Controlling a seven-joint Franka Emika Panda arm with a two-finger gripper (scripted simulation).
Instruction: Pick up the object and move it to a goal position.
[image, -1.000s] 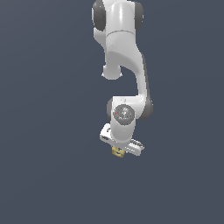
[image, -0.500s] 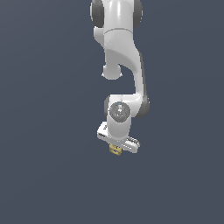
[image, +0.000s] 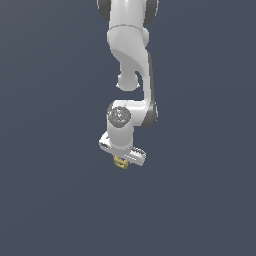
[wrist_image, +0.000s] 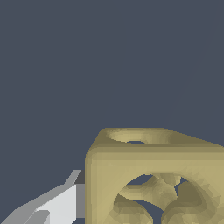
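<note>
The object is a small tan-yellow cube (image: 120, 162) with hollowed, ring-marked faces. In the exterior view it sits right under the white gripper (image: 121, 161), between its jaws, held above the plain dark ground. In the wrist view the cube (wrist_image: 153, 175) fills the near corner of the picture, with one light grey finger (wrist_image: 57, 203) pressed against its side. The other finger is out of that picture. The gripper is shut on the cube. The arm hangs down from the top of the exterior view.
A plain dark blue-grey ground (image: 50, 200) fills both views. No other object, container or edge shows.
The arm has carried the cube slightly toward the exterior view's left and a little upward over the last second. The grip on the cube is unchanged.
</note>
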